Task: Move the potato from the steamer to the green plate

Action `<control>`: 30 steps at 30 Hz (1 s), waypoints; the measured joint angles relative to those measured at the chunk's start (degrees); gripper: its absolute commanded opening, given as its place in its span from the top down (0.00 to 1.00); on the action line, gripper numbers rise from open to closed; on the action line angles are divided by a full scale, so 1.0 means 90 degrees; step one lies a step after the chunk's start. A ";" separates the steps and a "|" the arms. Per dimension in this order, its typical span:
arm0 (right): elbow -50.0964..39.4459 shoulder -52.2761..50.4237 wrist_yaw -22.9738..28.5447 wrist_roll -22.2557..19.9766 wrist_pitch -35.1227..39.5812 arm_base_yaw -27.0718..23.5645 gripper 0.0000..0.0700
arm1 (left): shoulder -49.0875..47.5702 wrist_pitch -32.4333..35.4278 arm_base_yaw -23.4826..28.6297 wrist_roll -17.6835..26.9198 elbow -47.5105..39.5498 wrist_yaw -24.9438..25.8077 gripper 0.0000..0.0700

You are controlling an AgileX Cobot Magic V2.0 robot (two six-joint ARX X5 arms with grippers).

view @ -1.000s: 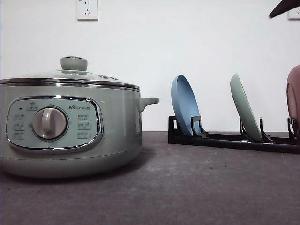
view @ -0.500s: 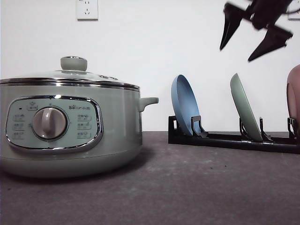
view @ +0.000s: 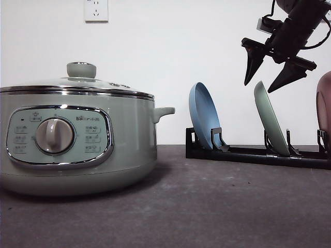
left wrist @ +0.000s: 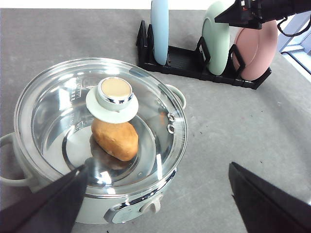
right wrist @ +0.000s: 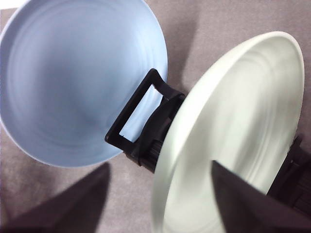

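The pale-green steamer [view: 77, 139] stands at the left with its glass lid [left wrist: 112, 99] on. Through the lid I see the orange-brown potato [left wrist: 115, 139] lying on the pot's floor. My left gripper [left wrist: 158, 166] hovers open above the steamer's front, holding nothing. The green plate [view: 270, 121] stands on edge in a black rack [view: 248, 154] at the right. My right gripper [view: 261, 85] is open just above the green plate's [right wrist: 233, 136] top rim, one finger on each side of it, not touching.
A blue plate [view: 203, 121] stands in the same rack left of the green one, and a pink dish [view: 325, 111] stands right of it. Dark grey table [view: 207, 206] spreads between steamer and rack. A white wall closes the back.
My right gripper has come down from the top right corner toward the green plate's upper rim, staying open. Steamer, lid and plates have not moved.
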 measured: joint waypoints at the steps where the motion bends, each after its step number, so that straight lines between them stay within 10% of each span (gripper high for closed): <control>1: 0.0000 0.0000 0.0000 0.0000 0.0008 0.0000 0.54 | 0.0000 0.0000 0.0000 0.0000 0.0000 0.0000 0.15; 7: 0.0000 0.0000 -0.0001 0.0001 0.0013 0.0000 0.81 | 0.0000 0.0000 0.0000 -0.0001 0.0000 0.0000 0.15; 30: 0.0032 0.0000 -0.0083 0.0053 -0.0030 0.0000 0.99 | 0.0000 0.0000 0.0000 -0.0002 0.0000 0.0000 0.15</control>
